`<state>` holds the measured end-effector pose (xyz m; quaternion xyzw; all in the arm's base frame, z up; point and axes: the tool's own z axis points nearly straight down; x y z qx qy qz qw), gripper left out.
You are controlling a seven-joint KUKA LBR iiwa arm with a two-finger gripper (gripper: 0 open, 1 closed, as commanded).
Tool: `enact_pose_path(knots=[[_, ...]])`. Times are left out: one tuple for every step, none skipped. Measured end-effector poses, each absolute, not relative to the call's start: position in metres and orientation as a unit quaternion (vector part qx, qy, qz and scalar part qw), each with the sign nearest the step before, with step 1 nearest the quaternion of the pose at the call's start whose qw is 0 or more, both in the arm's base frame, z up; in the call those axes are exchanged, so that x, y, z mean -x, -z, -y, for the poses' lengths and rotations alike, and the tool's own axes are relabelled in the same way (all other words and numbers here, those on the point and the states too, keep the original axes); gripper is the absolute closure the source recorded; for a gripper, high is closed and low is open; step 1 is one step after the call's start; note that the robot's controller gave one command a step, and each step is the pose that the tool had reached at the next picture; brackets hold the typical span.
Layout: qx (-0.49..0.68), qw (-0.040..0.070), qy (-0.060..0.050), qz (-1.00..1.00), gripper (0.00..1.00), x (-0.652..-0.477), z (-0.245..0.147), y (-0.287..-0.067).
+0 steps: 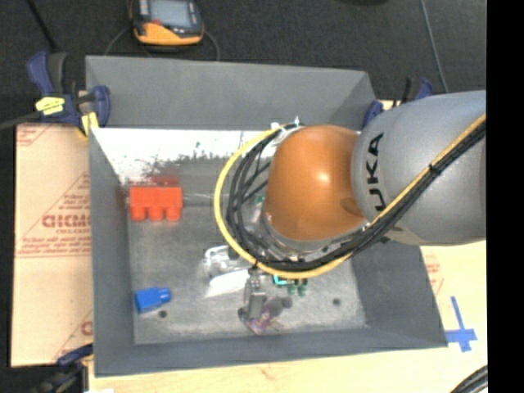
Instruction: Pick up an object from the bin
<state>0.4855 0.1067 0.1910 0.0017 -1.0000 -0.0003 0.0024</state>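
Seemingly to grasp it, the tool [260, 308] hangs over a small purplish lump [263, 327] at the grey metal bin's [110, 236] front; whether the tool is apart or together cannot be told.

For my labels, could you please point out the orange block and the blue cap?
orange block [155, 203], camera view, middle of its top.
blue cap [151, 300], camera view, middle of its side.
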Motion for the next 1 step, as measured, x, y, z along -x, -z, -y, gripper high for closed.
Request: enact_pose_path(knots=[[-0.005, 0.002, 0.001, 1.0, 0.0, -0.495, -0.1892, -0.1187]])
